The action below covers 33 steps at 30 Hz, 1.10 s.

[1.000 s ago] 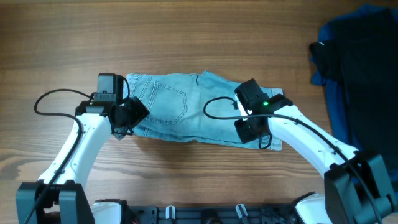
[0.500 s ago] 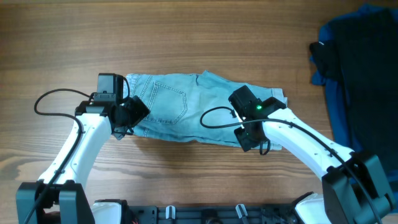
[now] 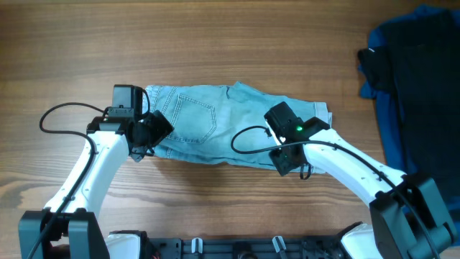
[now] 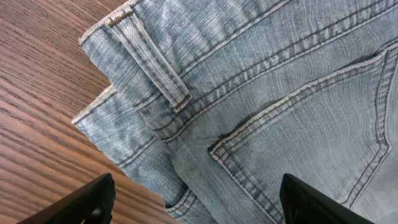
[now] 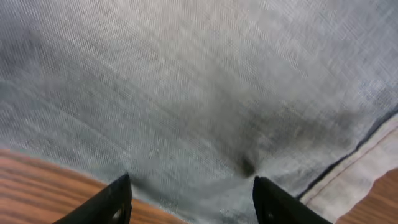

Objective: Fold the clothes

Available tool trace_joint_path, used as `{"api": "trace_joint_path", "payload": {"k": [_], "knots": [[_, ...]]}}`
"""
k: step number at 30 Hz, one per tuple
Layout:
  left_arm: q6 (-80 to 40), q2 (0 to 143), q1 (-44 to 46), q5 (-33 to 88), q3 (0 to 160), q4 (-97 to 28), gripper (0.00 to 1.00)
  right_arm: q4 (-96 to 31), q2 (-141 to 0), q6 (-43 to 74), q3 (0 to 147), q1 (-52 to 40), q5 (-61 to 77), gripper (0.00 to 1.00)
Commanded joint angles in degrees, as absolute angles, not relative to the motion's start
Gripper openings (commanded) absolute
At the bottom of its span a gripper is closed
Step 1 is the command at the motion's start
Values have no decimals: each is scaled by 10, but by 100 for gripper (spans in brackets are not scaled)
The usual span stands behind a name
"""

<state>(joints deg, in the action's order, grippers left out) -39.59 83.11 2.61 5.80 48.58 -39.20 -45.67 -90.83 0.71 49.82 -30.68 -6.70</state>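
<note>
The left gripper (image 4: 198, 194) and right gripper (image 5: 189, 186) are spread wide, empty, over the denim shorts (image 3: 215, 122). A regrasp seems in hand, and an edge must be pinched next.

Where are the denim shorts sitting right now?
In the overhead view the denim shorts lie centrally on the table, waistband end under the left gripper, opposite end under the right gripper; the dark blue garment sits apart at the far right.
</note>
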Motion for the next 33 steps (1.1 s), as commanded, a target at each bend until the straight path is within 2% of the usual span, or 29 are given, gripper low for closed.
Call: {"api": "trace_joint_path", "payload": {"k": [1,3,15,22,25,33], "knots": [[-399,834,23,50,479,-392,86,-443,-908,0,494,-309,-79,56],[-399,834,23,50,479,-392,86,-445,-912,0,494,-309,-79,52],[-399,834,23,50,479,-394,87,-479,-921,2,493,-309,-96,53],[-399,834,23,50,479,-394,88,-429,-936,1,461,-309,-109,65],[-399,834,23,50,479,-394,89,-426,-936,2,461,-309,-148,64],[-399,834,23,50,479,-394,88,-446,-935,17,490,-309,-145,61]]}}
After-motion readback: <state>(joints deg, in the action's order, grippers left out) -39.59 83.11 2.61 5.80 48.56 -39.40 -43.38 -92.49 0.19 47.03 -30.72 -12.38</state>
